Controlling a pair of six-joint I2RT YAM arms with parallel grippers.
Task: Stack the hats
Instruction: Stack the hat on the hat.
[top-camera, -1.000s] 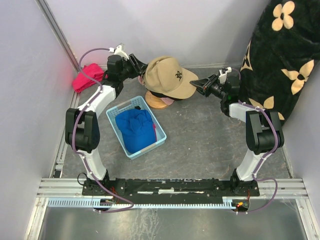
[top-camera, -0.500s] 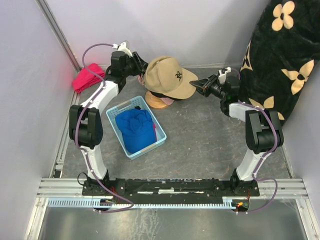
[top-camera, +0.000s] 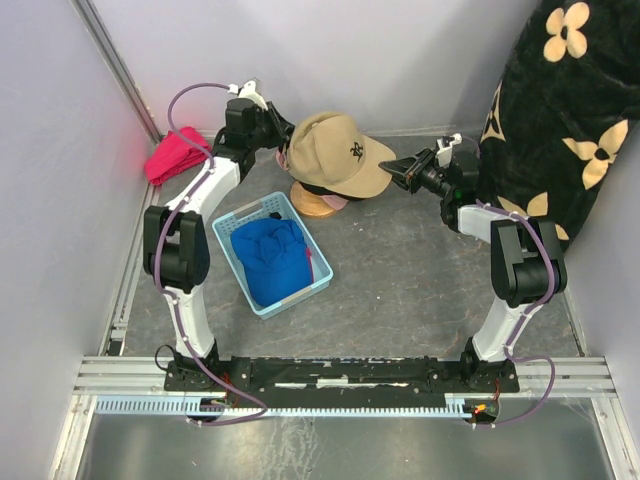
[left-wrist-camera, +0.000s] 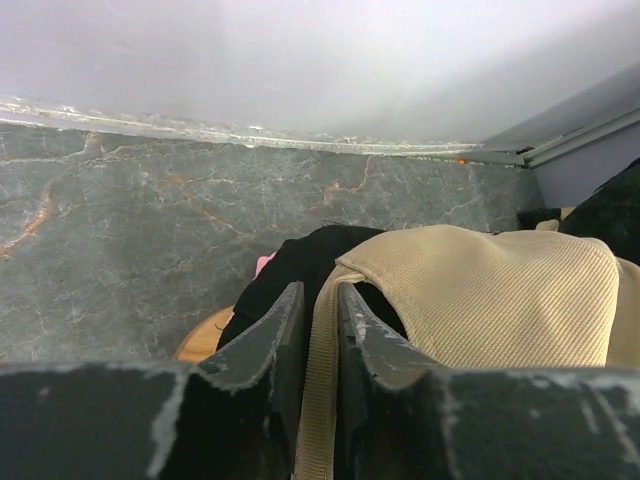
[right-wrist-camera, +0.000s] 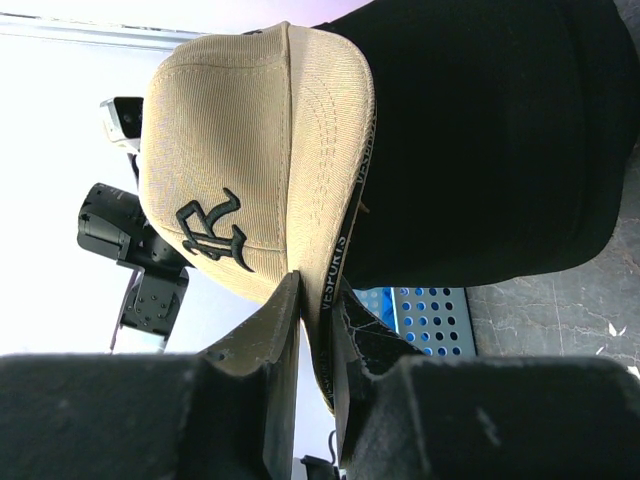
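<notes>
Two claws share one hat. In the top view, the tan hat (top-camera: 335, 150) sits at upper centre over the wooden stand (top-camera: 318, 206). Its long axis runs left to right, with the left gripper (top-camera: 279, 134) at the rear hem and the right gripper (top-camera: 397, 171) at the brim tip, each nearest its own end. In the left wrist view, the jaws are pressed together on the tan hem, and a black hat (left-wrist-camera: 300, 262) lies just beneath. In the right wrist view, the jaws pinch the brim edge, and the black hat fills the right of the frame, directly under the tan one. The stack looks to lie beside the grippers, so the coming move probably just opens the jaws.
</notes>
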